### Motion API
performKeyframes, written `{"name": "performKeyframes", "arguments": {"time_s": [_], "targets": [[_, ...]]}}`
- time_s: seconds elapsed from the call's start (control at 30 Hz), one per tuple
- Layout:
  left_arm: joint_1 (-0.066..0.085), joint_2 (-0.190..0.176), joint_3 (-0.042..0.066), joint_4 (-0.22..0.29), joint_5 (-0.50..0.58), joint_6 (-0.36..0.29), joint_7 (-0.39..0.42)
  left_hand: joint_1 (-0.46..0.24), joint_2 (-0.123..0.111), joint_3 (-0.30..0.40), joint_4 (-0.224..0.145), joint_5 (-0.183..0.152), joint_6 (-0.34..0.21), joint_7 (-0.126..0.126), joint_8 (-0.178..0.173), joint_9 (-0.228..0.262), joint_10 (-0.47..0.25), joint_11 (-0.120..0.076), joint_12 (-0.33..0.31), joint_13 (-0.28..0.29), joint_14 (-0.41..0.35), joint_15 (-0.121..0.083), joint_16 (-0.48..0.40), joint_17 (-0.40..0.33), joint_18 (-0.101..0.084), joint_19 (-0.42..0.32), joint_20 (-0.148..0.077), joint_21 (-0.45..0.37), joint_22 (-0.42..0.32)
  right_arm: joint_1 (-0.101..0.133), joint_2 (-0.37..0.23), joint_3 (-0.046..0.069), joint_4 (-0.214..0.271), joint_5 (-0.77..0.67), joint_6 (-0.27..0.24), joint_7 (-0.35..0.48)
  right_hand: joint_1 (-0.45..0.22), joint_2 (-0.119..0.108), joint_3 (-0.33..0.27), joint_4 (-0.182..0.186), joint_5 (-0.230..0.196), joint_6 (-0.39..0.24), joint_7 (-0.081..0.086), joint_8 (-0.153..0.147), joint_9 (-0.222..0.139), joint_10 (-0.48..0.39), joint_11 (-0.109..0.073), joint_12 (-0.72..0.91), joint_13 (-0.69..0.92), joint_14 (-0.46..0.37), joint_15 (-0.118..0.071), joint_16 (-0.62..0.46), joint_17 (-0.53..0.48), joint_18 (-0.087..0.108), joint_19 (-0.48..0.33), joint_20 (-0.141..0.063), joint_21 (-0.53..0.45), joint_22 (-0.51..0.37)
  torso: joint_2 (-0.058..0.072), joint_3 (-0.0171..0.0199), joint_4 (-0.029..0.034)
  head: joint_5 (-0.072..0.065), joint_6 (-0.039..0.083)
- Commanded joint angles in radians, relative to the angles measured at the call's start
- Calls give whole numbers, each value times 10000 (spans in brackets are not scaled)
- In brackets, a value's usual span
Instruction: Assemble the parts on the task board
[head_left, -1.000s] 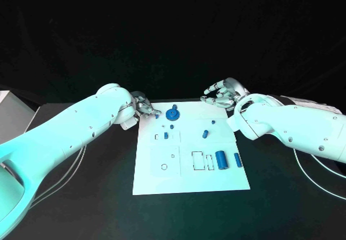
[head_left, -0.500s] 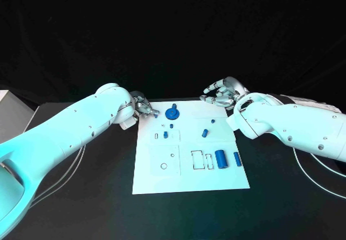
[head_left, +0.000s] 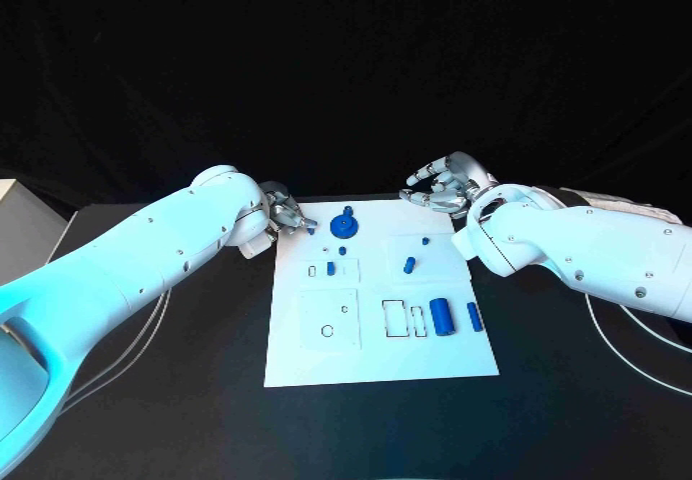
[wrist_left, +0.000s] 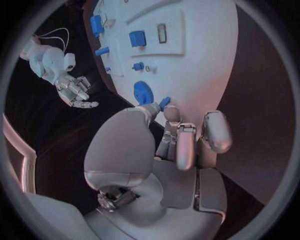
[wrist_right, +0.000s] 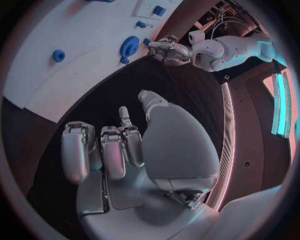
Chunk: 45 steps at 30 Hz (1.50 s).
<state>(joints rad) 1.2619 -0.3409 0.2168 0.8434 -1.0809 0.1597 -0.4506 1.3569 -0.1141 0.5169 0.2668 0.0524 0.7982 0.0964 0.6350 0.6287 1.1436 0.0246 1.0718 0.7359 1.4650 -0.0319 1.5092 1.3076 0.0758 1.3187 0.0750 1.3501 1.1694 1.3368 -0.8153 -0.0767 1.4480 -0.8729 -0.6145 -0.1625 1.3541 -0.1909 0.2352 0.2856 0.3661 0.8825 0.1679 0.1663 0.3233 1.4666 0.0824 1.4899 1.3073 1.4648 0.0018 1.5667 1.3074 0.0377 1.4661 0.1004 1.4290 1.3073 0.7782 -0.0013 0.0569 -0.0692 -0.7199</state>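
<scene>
The black table carries the white rectangular task board at its centre, long side running from six to twelve o'clock. The two white arms come next in bulk: the left arm reaches in from nine o'clock, the right arm from three o'clock.

The left robot hand sits at the board's eleven o'clock corner, fingers drawn together; in the left wrist view its fingertips lie just beside the round blue disc part — whether they pinch anything I cannot tell. The right robot hand hovers off the board at one o'clock, over bare table, fingers curled inward with nothing in them, as the right wrist view confirms.

On the board, the round blue disc part lies near twelve o'clock. The large blue cylinder stands out toward four o'clock, with a slimmer blue cylinder just beside it. A small blue peg rests near the middle, toward two o'clock — and a tiny blue piece sits near ten o'clock of centre.
</scene>
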Motion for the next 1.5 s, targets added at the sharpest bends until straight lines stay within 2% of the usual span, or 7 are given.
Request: {"name": "performKeyframes", "arguments": {"time_s": [0.03, 0.27, 0.53, 0.87, 1.03, 1.37, 1.5], "targets": [[-19, 17, -30, -8, 188, 190, 20, 272, -61, 921, -386, 21, -131, 22, 167, 38, -23, -41, -59, -51, 691, -81, 55, 1659, 138, 28, -54, 75, 35, 2, 6, 7, -1, -95, 24, 105, -74, 10, 67, 7, 40, -65, 8, 19, -12, 207, 4, 40, 1854, 1047, 11, 16, 2577, -9, 590, -14, -33, 1286, -8, -6, 5, 3, -7], [-20, 4, -39, 27, 288, 269, 65, -212, -267, 2792, -1445, 173, -366, 133, 635, 233, 48, 50, -101, -164, 699, -18, 77, 1677, 128, 41, 7, 128, 110, 2, 13, 7, -13, -95, 35, 104, -74, 10, 67, 7, 40, -65, 8, 19, -12, 207, 4, 40, 1854, 1047, 11, 16, 2577, -9, 590, -14, -33, 1286, -10, -7, 8, 21, -16], [-22, 1, -43, 64, 353, 189, 101, -790, -329, 3451, -1909, 902, -353, 163, 806, 276, 136, 58, -33, -149, 709, 4, 97, 1699, 123, 58, 36, 185, 180, 2, 21, 7, -29, -93, 43, 105, -74, 10, 67, 7, 40, -65, 8, 19, -12, 207, 4, 40, 1854, 1047, 11, 16, 2577, -9, 590, -14, -33, 1286, -7, -6, 4, 50, -8], [-23, -129, -43, 329, 763, -71, 122, -1532, -554, 3795, -2491, 2608, -64, 29, 1086, 380, 552, -71, 209, 174, 811, -115, 230, 1926, 67, 252, -66, 389, 481, 2, 11, 7, -46, -83, 46, 107, -74, 10, 67, 7, 40, -65, 8, 19, -12, 207, 4, 40, 1854, 1047, 11, 16, 2577, -9, 590, -14, -33, 1286, -25, 2, 16, 82, 12], [-25, -486, -42, 943, 981, -203, 72, -1839, -676, 3869, -2738, 3327, 145, -68, 1151, 435, 903, -162, 429, 564, 883, -198, 328, 2105, 24, 395, -146, 520, 691, 1, -15, 6, -77, -75, 50, 106, -74, 10, 67, 7, 40, -65, 8, 19, -12, 207, 4, 40, 1854, 1047, 11, 16, 2577, -9, 590, -14, -33, 1286, -77, 10, 22, 97, 9], [-91, -1535, -44, 2621, 1249, -751, -18, -2100, -810, 3889, -2925, 4112, 379, -165, 1175, 461, 1195, -258, 552, 834, 906, -291, 350, 2149, -11, 508, -233, 622, 851, -10, -86, 4, -165, -43, 65, 99, -74, 10, 67, 7, 40, -65, 8, 19, -12, 207, 4, 40, 1854, 1047, 11, 16, 2577, -9, 590, -14, -33, 1286, -278, -1, 73, 109, -65], [-175, -1945, -137, 3335, 1304, -1032, -78, -2169, -853, 3871, -2953, 4309, 429, -186, 1194, 475, 1243, -278, 570, 880, 905, -307, 345, 2142, -16, 529, -252, 640, 880, -31, -104, 2, -204, -27, 77, 100, -99, -4, 100, 9, 45, -58, 7, 26, -11, 217, 3, 51, 1861, 1044, 10, 12, 2567, -8, 590, -14, -38, 1283, -399, -4, 107, 142, -127]]}}
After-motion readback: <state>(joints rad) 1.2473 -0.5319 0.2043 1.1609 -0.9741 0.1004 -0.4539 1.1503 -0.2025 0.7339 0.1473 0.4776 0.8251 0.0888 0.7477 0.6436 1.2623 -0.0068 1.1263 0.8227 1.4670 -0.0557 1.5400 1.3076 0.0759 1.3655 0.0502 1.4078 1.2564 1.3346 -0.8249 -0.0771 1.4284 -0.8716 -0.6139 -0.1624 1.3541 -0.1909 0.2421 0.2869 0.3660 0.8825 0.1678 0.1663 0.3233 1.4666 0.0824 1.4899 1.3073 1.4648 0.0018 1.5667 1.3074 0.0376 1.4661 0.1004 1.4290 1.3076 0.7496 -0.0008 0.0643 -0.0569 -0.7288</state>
